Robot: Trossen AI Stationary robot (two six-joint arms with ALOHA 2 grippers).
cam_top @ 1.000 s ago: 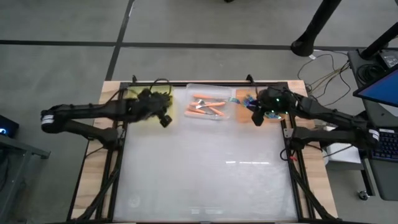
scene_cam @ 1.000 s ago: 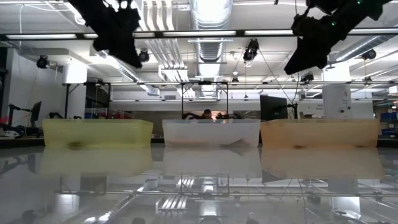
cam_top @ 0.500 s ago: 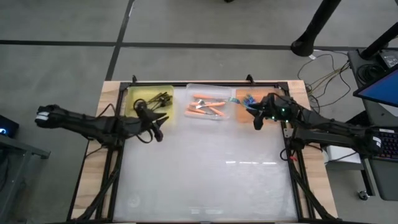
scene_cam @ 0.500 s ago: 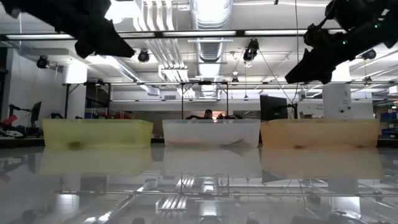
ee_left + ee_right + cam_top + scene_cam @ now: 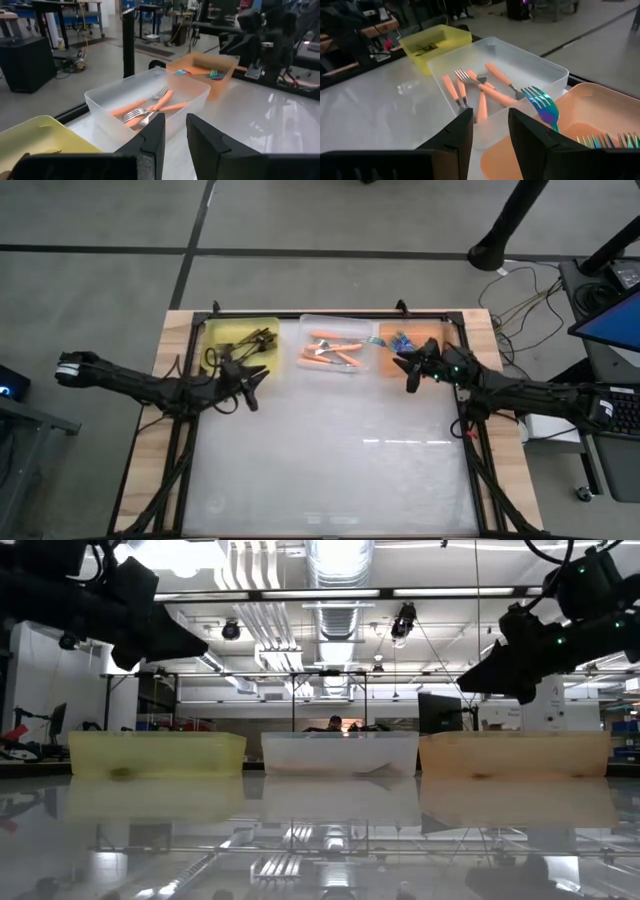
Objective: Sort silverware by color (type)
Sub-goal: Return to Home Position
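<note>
The desk (image 5: 330, 470) is showing no loose forks, so the sorting is looking finished. The left arm (image 5: 150, 385) and right arm (image 5: 520, 390) are hovering at the bins' near edge. Each arm's jaws are standing slightly apart and gripping nothing, a pose suiting a pull-back to rest. Along the far edge, the yellow bin (image 5: 220, 332) at left is holding the black forks (image 5: 258, 338). The clear bin (image 5: 310, 323) in the middle is holding the orange-handled forks (image 5: 335, 355), and the orange bin (image 5: 386, 332) at right the iridescent forks (image 5: 543, 107).
</note>
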